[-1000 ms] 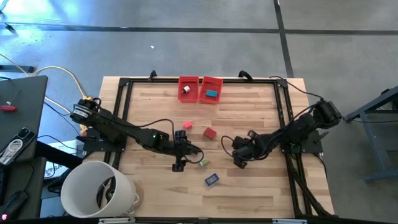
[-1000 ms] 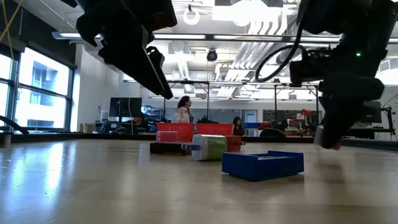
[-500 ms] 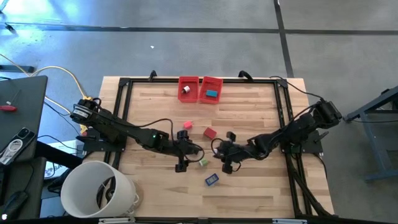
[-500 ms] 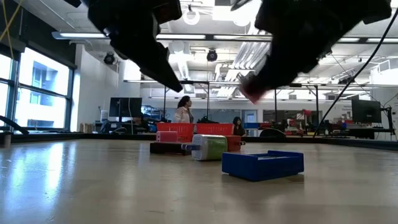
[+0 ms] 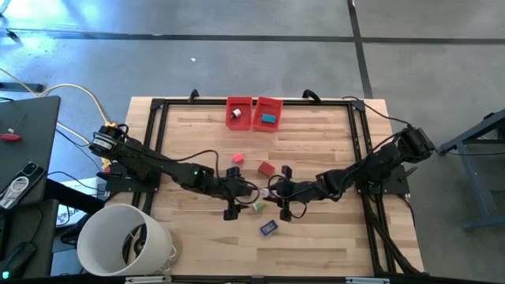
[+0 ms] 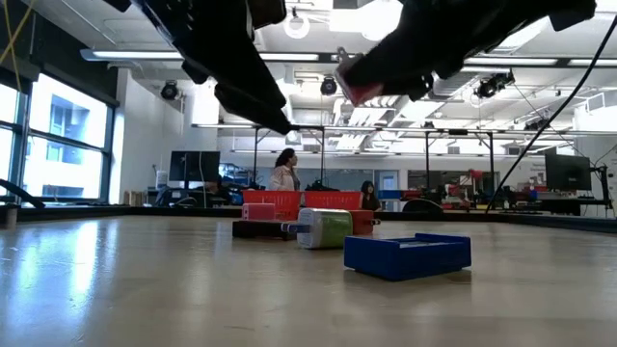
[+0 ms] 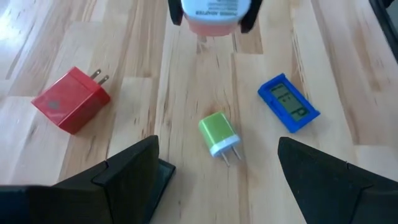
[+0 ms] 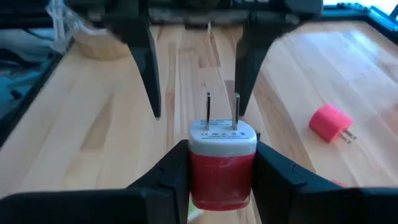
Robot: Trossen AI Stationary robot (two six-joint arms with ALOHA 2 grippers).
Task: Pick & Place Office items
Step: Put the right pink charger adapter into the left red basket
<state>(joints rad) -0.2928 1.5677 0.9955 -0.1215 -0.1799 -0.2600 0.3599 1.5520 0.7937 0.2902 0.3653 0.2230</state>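
My right gripper is shut on a red plug adapter with a white face, held in the air over the table's middle. The adapter's two prongs point at my left gripper, which is open and faces it from close by. On the wood below them lie a green plug, a blue piece and a red plug. A pink plug lies farther toward the far edge. My right gripper pinches the adapter's red body between its two fingers, one on each side. The fingers come from the table's right, nearly level and slanting a little down. The white face and prongs stick out past the fingertips. The adapter is lifted clear of the table.
Two red bins stand at the table's far edge, one with a white piece, the other with a teal one. A big white bucket stands off the near left corner. A black frame runs along the table's edges.
My right gripper has risen from near the table and gone toward the table's left, up to my left gripper. It has tipped from pointing down to nearly level. The red adapter has come along in its hold. My left gripper has tipped up slightly.
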